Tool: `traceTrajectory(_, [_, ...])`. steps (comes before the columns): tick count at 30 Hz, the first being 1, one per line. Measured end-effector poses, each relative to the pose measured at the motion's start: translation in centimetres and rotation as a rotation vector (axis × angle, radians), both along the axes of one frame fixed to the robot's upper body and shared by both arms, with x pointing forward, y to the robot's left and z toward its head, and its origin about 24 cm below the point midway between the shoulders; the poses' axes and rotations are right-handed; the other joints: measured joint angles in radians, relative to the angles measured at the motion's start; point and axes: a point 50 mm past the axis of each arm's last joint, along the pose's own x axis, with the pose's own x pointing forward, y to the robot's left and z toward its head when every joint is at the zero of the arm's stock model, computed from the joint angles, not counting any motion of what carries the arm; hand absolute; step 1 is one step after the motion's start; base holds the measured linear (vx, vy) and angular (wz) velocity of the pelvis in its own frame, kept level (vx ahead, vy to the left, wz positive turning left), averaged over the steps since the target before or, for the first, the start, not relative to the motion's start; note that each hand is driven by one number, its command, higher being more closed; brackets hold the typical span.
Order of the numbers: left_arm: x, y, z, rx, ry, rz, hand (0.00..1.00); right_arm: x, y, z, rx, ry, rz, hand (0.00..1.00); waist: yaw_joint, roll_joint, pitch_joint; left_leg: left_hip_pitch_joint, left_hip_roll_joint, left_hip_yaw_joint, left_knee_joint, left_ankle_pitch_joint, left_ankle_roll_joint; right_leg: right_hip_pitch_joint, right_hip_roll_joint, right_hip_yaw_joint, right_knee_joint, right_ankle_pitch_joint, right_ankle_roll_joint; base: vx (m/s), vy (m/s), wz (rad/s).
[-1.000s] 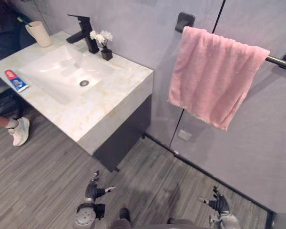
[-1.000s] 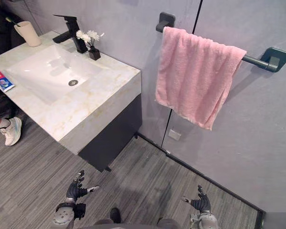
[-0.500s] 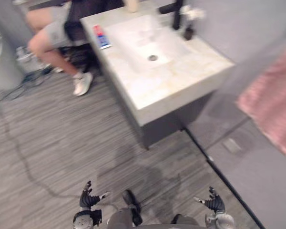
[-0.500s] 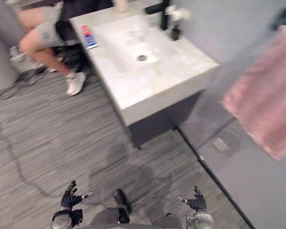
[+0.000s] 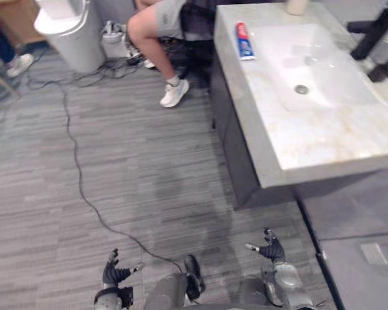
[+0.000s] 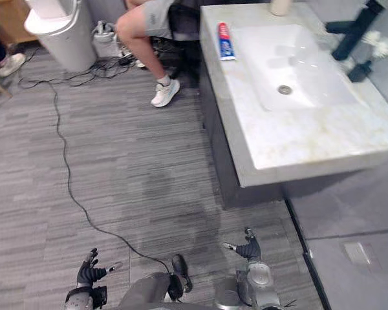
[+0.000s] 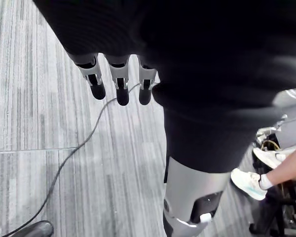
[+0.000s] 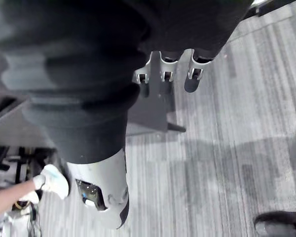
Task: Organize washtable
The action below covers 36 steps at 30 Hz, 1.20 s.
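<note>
The washtable (image 5: pixel 323 152) has a marble top and a white basin (image 5: pixel 313 64), and stands at the upper right. On its far left corner lies a red, white and blue toothpaste tube (image 5: pixel 244 40). A beige cup (image 5: pixel 296 5) stands at the back edge. A black tap (image 5: pixel 374 32) and a small dark vase of white flowers (image 6: pixel 368 55) are on the right side. My left hand (image 5: pixel 114 274) hangs low over the floor, fingers (image 7: pixel 119 86) straight, holding nothing. My right hand (image 5: pixel 269 247) hangs low near the cabinet's front corner, open and empty, fingers (image 8: pixel 165 74) relaxed.
A person sits to the left of the washtable, with a bare leg (image 5: pixel 152 29) and a white shoe (image 5: pixel 174 92) on the floor. A white bin (image 5: pixel 71 32) stands at the upper left beside a tangle of cables (image 5: pixel 116 55). Grey plank floor (image 5: pixel 116 161) lies between me and the cabinet.
The whole picture has swung to the left, so the camera has moved; the washtable now lies at the upper right. Both hands stay low and open.
</note>
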Motion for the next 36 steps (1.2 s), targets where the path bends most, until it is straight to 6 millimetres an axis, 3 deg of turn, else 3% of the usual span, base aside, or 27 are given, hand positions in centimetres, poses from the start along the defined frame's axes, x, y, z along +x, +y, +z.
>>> traceTrajectory(2, [1.4,-0.8,0.0,-0.009,-0.015,-0.047,0.0,-0.1,0.1,0.1,0.002,-0.006,0.027,0.0,-0.038,0.015,0.02,0.061,-0.009,-0.075,-0.012,-0.012,0.003,-0.07,0.087,0.013,-0.138,0.021,0.017,0.35,0.032,1.13])
traceTrajectory(3, [2.2,-1.1,0.1,-0.01,-0.023,-0.072,0.0,-0.5,0.1,0.1,0.007,-0.001,0.034,0.0,-0.058,0.006,0.017,0.092,-0.035,-0.114,-0.036,-0.014,-0.002,-0.1,0.095,0.028,-0.232,0.06,0.017,0.47,0.003,1.36])
traceTrajectory(5, [2.5,-1.2,0.1,-0.009,-0.024,-0.083,0.0,-1.0,0.3,0.0,0.017,0.001,0.042,0.0,-0.076,-0.013,0.003,0.122,-0.066,-0.172,-0.005,-0.058,-0.005,-0.147,0.095,0.091,-0.269,0.12,-0.023,0.47,-0.041,1.16])
traceTrajectory(6, [2.3,-1.2,0.0,-0.012,-0.021,-0.075,0.0,-1.0,0.4,0.1,0.02,-0.001,0.052,0.0,-0.082,-0.024,-0.006,0.143,-0.063,-0.202,0.041,-0.102,-0.038,-0.141,0.101,0.083,-0.252,0.143,-0.052,0.46,-0.079,0.8])
traceTrajectory(7, [2.2,-1.4,-0.1,-0.017,-0.019,-0.073,0.0,-1.3,0.7,0.0,0.021,0.006,0.061,0.0,-0.08,-0.01,-0.013,0.153,-0.056,-0.195,0.061,-0.126,-0.077,-0.135,0.107,0.072,-0.249,0.146,-0.059,0.65,-0.115,0.69])
traceTrajectory(8, [1.2,-1.3,-0.4,-0.021,0.005,-0.055,0.0,-1.6,1.4,-0.1,0.025,0.011,0.083,0.0,-0.077,-0.03,-0.044,0.147,-0.049,-0.177,0.158,-0.152,-0.117,-0.102,0.115,0.059,-0.269,0.162,-0.077,0.67,-0.135,0.41])
traceTrajectory(10, [0.6,-2.3,-0.8,-0.059,0.011,-0.021,0.0,-1.1,2.2,0.4,0.019,-0.018,0.126,0.0,-0.072,0.009,-0.046,0.054,0.026,-0.1,0.462,-0.151,-0.121,-0.046,0.155,0.062,-0.272,0.182,-0.112,0.69,-0.096,0.01])
traceTrajectory(11, [-0.1,-2.8,-1.0,-0.081,0.018,0.002,0.0,-0.3,2.4,1.3,0.012,-0.067,0.147,0.0,-0.066,0.03,-0.05,-0.008,0.09,-0.066,0.664,-0.079,-0.118,0.014,0.18,0.096,-0.31,0.15,-0.126,0.71,-0.001,-0.61])
traceTrajectory(12, [-0.3,-3.1,-1.1,-0.09,0.022,0.007,0.0,0.0,2.8,1.7,0.018,-0.089,0.158,0.0,-0.053,0.037,-0.049,-0.033,0.132,-0.053,0.747,-0.086,-0.113,0.04,0.196,0.119,-0.32,0.141,-0.133,0.71,0.017,-0.92])
traceTrajectory(13, [-0.5,-3.3,-1.2,-0.097,0.024,0.01,0.0,0.3,3.5,2.0,0.034,-0.108,0.162,0.0,-0.043,0.036,-0.049,-0.065,0.186,-0.048,0.836,-0.116,-0.095,0.104,0.218,0.152,-0.346,0.127,-0.144,0.65,0.013,-0.81])
traceTrajectory(15, [0.2,-3.4,-0.8,-0.097,-0.004,0.005,0.0,0.1,4.2,1.9,0.06,-0.106,0.15,0.0,-0.032,0.013,-0.052,-0.099,0.226,-0.054,0.85,-0.148,-0.097,0.203,0.218,0.214,-0.401,0.102,-0.144,0.64,0.04,-0.72])
traceTrajectory(17, [0.6,-3.4,-0.4,-0.093,-0.029,0.001,0.0,-0.1,4.1,1.8,0.059,-0.1,0.131,0.0,-0.008,-0.011,-0.062,-0.185,0.229,-0.091,0.762,-0.171,-0.1,0.294,0.182,0.294,-0.462,0.081,-0.137,0.62,0.164,-1.02])
traceTrajectory(19, [0.9,-3.5,-0.4,-0.096,-0.036,-0.002,0.0,-0.3,3.2,1.7,0.05,-0.094,0.087,0.0,0.007,-0.03,-0.06,-0.263,0.199,-0.159,0.621,-0.164,-0.111,0.349,0.137,0.36,-0.513,0.072,-0.122,0.47,0.251,-0.94])
traceTrajectory(21, [1.0,-3.7,-0.1,-0.099,-0.054,-0.005,0.0,-0.9,2.3,1.3,0.035,-0.075,0.056,0.0,0.028,-0.031,-0.062,-0.322,0.162,-0.303,0.393,-0.11,-0.188,0.368,0.096,0.437,-0.52,0.042,-0.077,0.45,0.364,-1.16])
traceTrajectory(23, [0.0,-3.9,-0.4,-0.101,-0.03,0.004,0.0,-1.4,1.6,1.1,0.018,-0.059,0.055,0.0,0.047,-0.009,-0.075,-0.325,0.189,-0.385,0.285,-0.083,-0.231,0.382,0.084,0.521,-0.512,-0.019,-0.025,0.46,0.485,-1.79])
traceTrajectory(24, [-0.6,-4.2,-0.7,-0.106,-0.012,0.02,0.0,-2.2,1.2,0.7,0.006,-0.028,0.05,0.0,0.06,-0.005,-0.098,-0.323,0.199,-0.348,0.382,0.009,-0.218,0.379,0.072,0.595,-0.461,-0.064,0.011,0.58,0.675,-1.98])
traceTrajectory(26, [-0.6,-3.5,-0.5,-0.085,-0.014,0.022,0.0,-2.9,1.6,0.4,0.021,-0.005,0.05,0.0,0.056,-0.044,-0.119,-0.311,0.193,-0.284,0.431,-0.051,-0.188,0.345,0.045,0.596,-0.388,-0.055,0.014,0.47,0.544,-1.32])
traceTrajectory(27, [-0.1,-2.6,-0.2,-0.057,-0.023,0.008,0.0,-3.3,2.2,0.1,0.04,0.015,0.044,0.0,0.061,-0.079,-0.133,-0.263,0.196,-0.193,0.424,-0.078,-0.147,0.269,0.026,0.581,-0.272,-0.001,0.046,0.34,0.358,-1.26])
traceTrajectory(28, [-0.1,-2.4,-0.2,-0.048,-0.024,0.003,0.0,-3.4,2.4,0.0,0.046,0.02,0.042,0.0,0.059,-0.088,-0.136,-0.233,0.199,-0.161,0.413,-0.085,-0.135,0.245,0.018,0.561,-0.23,0.023,0.061,0.37,0.404,-1.61])
traceTrajectory(29, [0.2,-2.1,0.0,-0.037,-0.028,-0.003,0.0,-3.4,2.4,-0.2,0.047,0.031,0.042,0.0,0.049,-0.096,-0.137,-0.164,0.201,-0.106,0.371,-0.092,-0.123,0.202,0.001,0.476,-0.162,0.023,0.077,0.24,0.303,-1.13])
traceTrajectory(30, [0.3,-1.9,0.1,-0.032,-0.031,-0.007,0.0,-3.3,2.4,-0.3,0.046,0.035,0.042,0.0,0.045,-0.095,-0.136,-0.128,0.201,-0.088,0.345,-0.092,-0.123,0.183,-0.007,0.421,-0.143,0.017,0.069,0.25,0.336,-1.31])
traceTrajectory(34, [1.5,-0.4,0.5,0.025,-0.038,-0.033,0.0,-2.4,1.4,-1.0,0.026,0.067,0.03,0.0,0.034,-0.071,-0.125,0.044,0.211,0.066,0.192,-0.095,-0.115,0.077,0.017,0.004,-0.192,-0.001,0.03,0.2,0.221,-1.13])
traceTrajectory(36, [1.8,0.1,0.6,0.042,-0.03,-0.04,0.0,-2.2,0.7,-1.2,0.011,0.08,0.02,0.0,0.031,-0.056,-0.115,0.092,0.209,0.132,0.149,-0.095,-0.115,0.045,0.042,-0.168,-0.265,0.03,-0.022,0.16,0.101,-1.0])
